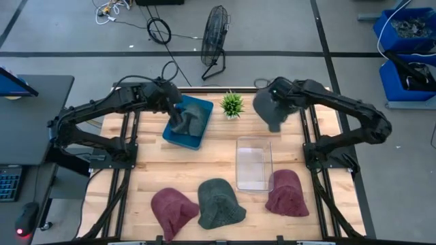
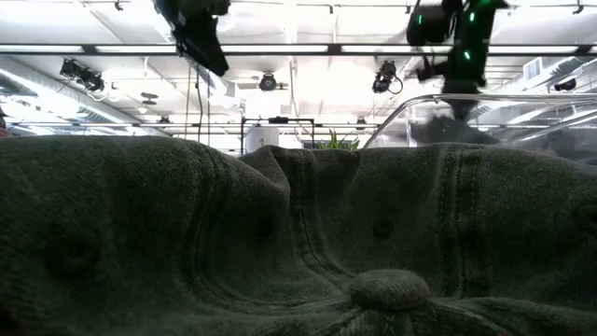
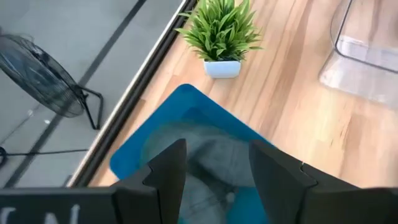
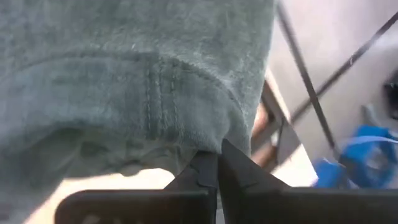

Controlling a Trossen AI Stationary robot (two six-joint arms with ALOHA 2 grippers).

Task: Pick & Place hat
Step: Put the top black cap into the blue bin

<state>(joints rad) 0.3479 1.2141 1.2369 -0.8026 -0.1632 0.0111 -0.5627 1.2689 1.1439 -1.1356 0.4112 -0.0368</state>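
Note:
My left gripper (image 1: 181, 121) (image 3: 217, 177) hangs open over the blue bin (image 1: 197, 112) at the far left. A grey hat (image 3: 214, 158) lies in that bin, showing between and below the fingers; I cannot tell whether they touch it. My right gripper (image 1: 276, 95) (image 4: 216, 163) is at the far right, shut on a dark grey hat (image 1: 268, 109). Three more hats lie along the near edge: a maroon hat (image 1: 174, 209), a dark grey hat (image 1: 219, 203) and another maroon hat (image 1: 287, 192). My right gripper pinches the dark grey hat between its two fingers by a stitched edge (image 4: 208, 140). The hat is lifted clear of the table and hangs below and beside the gripper, its cloth slack. One layer or several, I cannot tell.
A clear plastic container (image 1: 253, 163) stands right of the table's middle. A small potted plant (image 1: 232, 104) sits at the far edge between the two grippers. The near dark grey hat (image 2: 280, 243) fills the low view. A fan (image 1: 214, 34) stands on the floor beyond the table.

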